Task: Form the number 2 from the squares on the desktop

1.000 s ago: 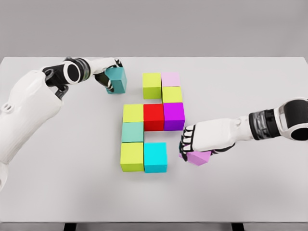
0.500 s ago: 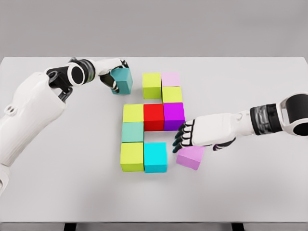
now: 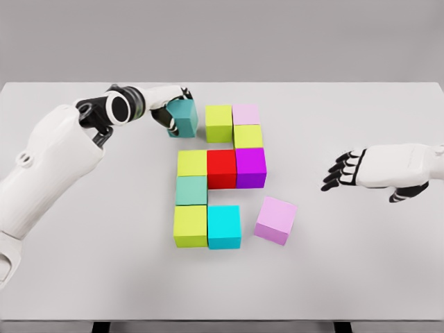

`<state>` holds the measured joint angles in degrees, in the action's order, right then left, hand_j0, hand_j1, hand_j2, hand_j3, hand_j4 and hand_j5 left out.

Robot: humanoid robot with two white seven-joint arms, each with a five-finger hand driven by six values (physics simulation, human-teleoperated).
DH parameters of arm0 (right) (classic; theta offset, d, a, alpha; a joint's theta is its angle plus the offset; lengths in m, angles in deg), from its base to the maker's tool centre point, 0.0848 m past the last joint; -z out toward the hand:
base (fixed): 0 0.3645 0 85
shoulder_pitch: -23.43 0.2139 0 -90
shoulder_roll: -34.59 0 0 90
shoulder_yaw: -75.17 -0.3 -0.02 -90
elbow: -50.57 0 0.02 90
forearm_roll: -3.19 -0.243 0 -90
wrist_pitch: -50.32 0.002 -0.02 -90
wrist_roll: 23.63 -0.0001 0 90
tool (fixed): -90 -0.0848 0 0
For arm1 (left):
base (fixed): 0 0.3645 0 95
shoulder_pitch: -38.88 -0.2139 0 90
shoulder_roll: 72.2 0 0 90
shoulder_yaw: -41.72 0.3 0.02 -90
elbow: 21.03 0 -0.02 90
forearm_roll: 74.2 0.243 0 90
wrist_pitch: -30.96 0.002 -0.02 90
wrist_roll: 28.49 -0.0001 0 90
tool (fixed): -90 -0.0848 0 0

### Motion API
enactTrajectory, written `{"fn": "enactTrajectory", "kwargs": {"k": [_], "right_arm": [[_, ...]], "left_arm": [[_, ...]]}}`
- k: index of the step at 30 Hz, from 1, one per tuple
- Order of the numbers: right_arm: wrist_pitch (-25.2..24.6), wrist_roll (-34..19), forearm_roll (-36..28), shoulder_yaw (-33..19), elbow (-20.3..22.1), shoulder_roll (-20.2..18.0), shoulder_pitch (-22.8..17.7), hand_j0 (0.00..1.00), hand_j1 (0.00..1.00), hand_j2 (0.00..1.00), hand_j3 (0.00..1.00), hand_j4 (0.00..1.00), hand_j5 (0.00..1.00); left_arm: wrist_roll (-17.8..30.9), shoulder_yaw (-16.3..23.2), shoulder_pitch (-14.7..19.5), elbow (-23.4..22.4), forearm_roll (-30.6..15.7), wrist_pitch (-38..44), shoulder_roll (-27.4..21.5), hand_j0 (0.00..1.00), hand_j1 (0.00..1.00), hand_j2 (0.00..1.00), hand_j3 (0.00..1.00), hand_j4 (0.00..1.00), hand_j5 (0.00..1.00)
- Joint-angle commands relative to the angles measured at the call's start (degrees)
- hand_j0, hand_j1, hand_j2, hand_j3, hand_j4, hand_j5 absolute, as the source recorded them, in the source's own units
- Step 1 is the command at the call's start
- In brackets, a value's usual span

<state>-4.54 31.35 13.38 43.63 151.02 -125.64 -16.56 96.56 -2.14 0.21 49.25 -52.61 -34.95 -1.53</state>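
The right hand point(image 3: 361, 170) has let go of the pink cube point(image 3: 275, 220) and pulled back toward the table's right side; its fingers point(image 3: 338, 171) are now spread and empty, well apart from the cube. That cube lies down and to the left of those fingertips, near the cyan cube point(image 3: 224, 226) but not touching it, and turned a little askew. So the bottom row of the 2 is not yet closed: I judge the pink cube needs a nudge to sit flush beside the cyan one.

The left hand point(image 3: 170, 109) has carried the teal cube point(image 3: 183, 116) further to the right. Its fingers are clamped on it, and the cube now sits just beside the lime cube point(image 3: 218, 123) of the top row, not quite touching; I cannot tell if it rests on the table point(image 3: 361, 277) yet. Placed there, it would finish the top bar.
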Motion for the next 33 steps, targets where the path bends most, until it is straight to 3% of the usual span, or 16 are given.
{"fn": "enactTrajectory", "kwargs": {"k": [1, 6, 12, 22, 26, 33], "right_arm": [[-0.1, 0.0, 0.3, 3.7, -0.2, -0.9, -0.1, 1.00, 1.00, 1.00, 1.00, 1.00, 1.00], [-0.1, 0.0, 3.0, 7.1, -0.7, -0.5, -0.2, 1.00, 1.00, 1.00, 1.00, 1.00, 1.00], [-0.1, 0.0, 4.1, 7.5, -5.0, 5.2, 0.5, 1.00, 1.00, 1.00, 1.00, 1.00, 1.00], [-0.1, 0.0, 4.2, 7.9, -4.6, 7.0, 1.1, 1.00, 1.00, 1.00, 1.00, 1.00, 1.00], [-0.1, 0.0, 4.2, 7.9, -4.5, 8.4, 1.1, 1.00, 1.00, 1.00, 1.00, 1.00, 1.00], [-0.1, 0.0, 4.2, 7.7, -4.4, 9.4, 2.0, 1.00, 1.00, 1.00, 1.00, 1.00, 1.00]], "left_arm": [[-0.1, -0.1, 0.0, 0.0, 0.2, 0.0, 0.5, 0.44, 0.44, 0.44, 0.44, 0.44, 0.44], [-0.1, -0.1, 0.0, 0.0, 0.2, 0.1, 1.1, 0.44, 0.44, 0.44, 0.44, 0.44, 0.44], [-0.1, -0.2, 0.0, -0.2, 0.2, 1.0, 1.7, 0.44, 0.44, 0.44, 0.44, 0.44, 0.44], [-0.1, -0.2, -0.1, -0.2, 0.1, 1.0, 1.7, 0.48, 0.48, 0.48, 0.48, 0.48, 0.48], [-0.1, -0.2, -0.1, -0.1, 0.1, 0.9, 1.7, 0.68, 0.68, 0.68, 0.68, 0.68, 0.68], [-0.1, -0.2, -0.1, -0.1, 0.1, 0.9, 1.7, 0.84, 0.84, 0.84, 0.84, 0.84, 0.84]]}}
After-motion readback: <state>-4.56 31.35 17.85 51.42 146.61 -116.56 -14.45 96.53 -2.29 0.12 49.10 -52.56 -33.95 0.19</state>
